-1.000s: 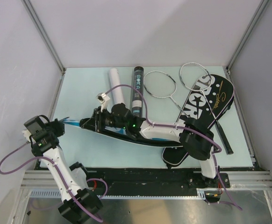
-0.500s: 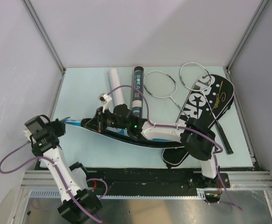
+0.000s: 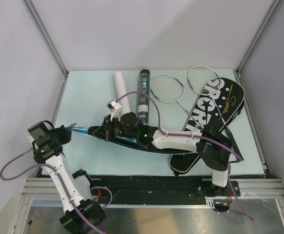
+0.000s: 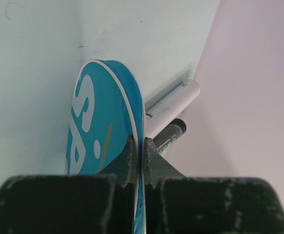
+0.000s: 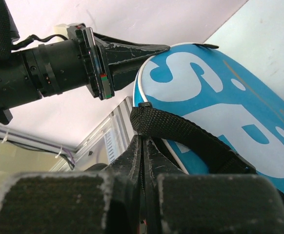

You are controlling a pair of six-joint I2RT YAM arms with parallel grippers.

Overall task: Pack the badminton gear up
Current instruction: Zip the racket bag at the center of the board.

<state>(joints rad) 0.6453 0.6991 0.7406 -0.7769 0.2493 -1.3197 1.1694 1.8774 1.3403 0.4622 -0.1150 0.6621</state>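
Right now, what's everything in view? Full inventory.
white tube: 1, white, far left of centre
black tube: 1, black, just right of the white tube
rackets: 2, silver, far right, heads side by side
black cover: 1, black with white lettering, right side
blue cover: 1, blue and white, near centre
table: 1, pale green
left gripper: shut on blue cover's edge
right gripper: shut on blue cover's black strap

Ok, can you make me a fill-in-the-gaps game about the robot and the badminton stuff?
The left tool pinches the edge of a cover that is ____.
The right tool is shut on the cover's black ____.
The tube next to the white tube is ____.
Missing words: blue, strap, black.
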